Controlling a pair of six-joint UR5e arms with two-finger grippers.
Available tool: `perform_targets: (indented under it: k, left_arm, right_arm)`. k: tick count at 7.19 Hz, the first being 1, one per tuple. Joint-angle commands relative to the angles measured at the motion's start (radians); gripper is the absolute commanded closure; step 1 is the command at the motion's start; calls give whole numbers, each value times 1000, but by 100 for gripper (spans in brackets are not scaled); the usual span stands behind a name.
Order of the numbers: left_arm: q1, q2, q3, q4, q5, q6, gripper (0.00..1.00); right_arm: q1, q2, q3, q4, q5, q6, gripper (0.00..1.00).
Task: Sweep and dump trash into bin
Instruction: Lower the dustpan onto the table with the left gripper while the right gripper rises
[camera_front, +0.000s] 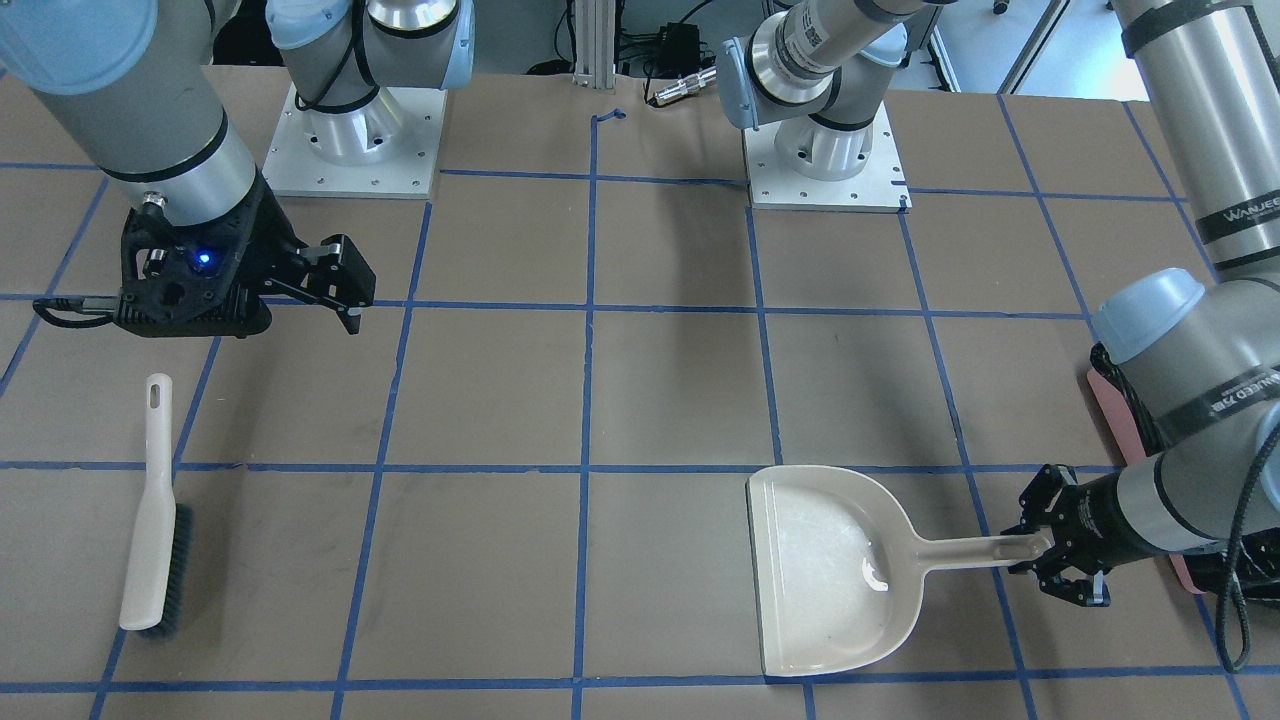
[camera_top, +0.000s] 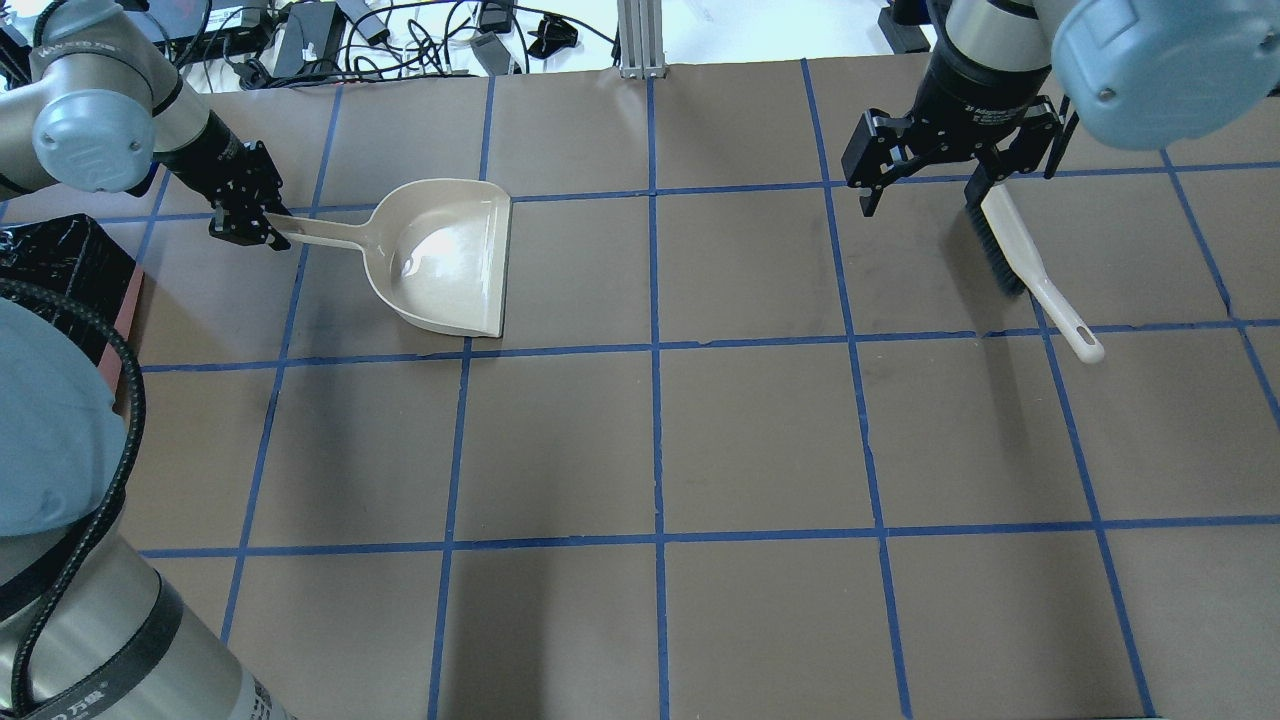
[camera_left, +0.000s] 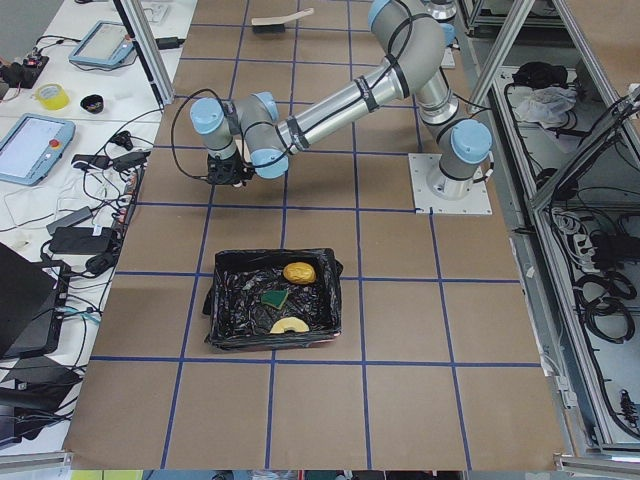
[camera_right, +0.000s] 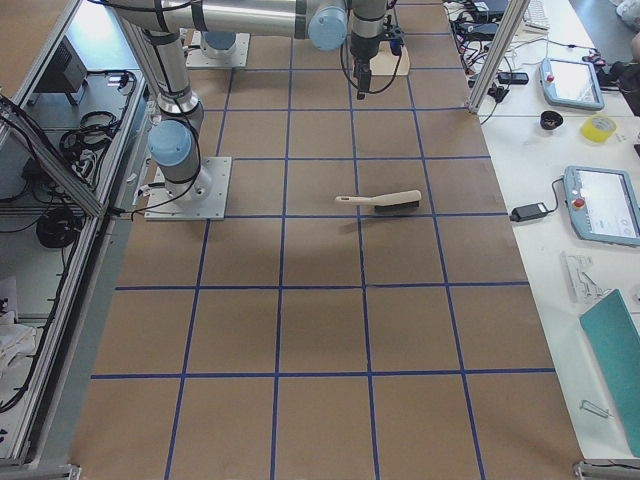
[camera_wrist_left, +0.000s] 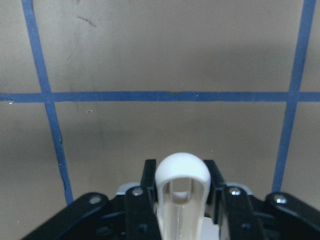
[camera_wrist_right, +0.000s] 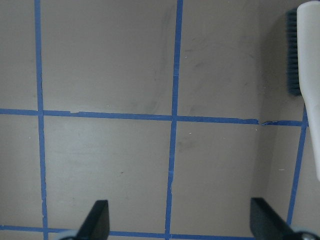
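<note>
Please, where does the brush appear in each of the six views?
Exterior front-facing: brush at lower left.
Overhead exterior: upper right.
Exterior left: a small beige shape at the top edge, probably the brush.
Exterior right: centre.
Left wrist-mounted: not in it.
Right wrist-mounted: top right corner.
Shared landmark: the blue tape line that its handle crosses.

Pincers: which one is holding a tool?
The left pincer, shut on the dustpan handle; the right pincer hangs open, the brush lying free.

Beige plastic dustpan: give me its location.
The beige plastic dustpan lies at upper left in the overhead view, its handle in the left end effector, beside the black-lined pink bin.
</note>
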Motion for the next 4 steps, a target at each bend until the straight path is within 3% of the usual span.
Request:
perform_targets:
  k: [1,4]
  left_arm:
    - [7,33,-43,7,0,33,100]
    - [7,4,-42,64,-10,44,100]
  right_arm:
    - [-4,-1,2,5,-3,-6,0]
    - [-3,0,4,4,-3,-35,0]
